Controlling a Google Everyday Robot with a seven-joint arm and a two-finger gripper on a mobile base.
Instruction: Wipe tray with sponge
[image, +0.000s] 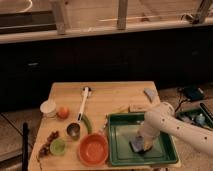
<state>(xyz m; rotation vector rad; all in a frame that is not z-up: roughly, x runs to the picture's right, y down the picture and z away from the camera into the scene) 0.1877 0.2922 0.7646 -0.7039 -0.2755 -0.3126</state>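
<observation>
Sponge (135, 146), a small bluish pad, is lying on the floor of the green tray (117, 152), near the middle and a little toward the near rim. The end effector (142, 143) is sitting on or just above it. The white arm (165, 122) is reaching in over the tray's right rim and covering the tip, so I cannot tell whether the end effector, now shut, is gripping the sponge.

The sponge is looking light and soft. It will likely squash under load and drag on the tray floor rather than glide, so holding it from above across its short sides with modest pressure seems wise. The tray is looking like thin stiff plastic that could skid on the desk (115, 92).

Just left of the tray an orange bowl (93, 149) is standing, with a metal cup (73, 131) farther left. Behind the tray a grey-blue cloth (150, 95) is lying. A pale object by the tray's far rim is too blurred to name. The sponge's right part is hiding under the arm, and the arm's base is running out of view.
</observation>
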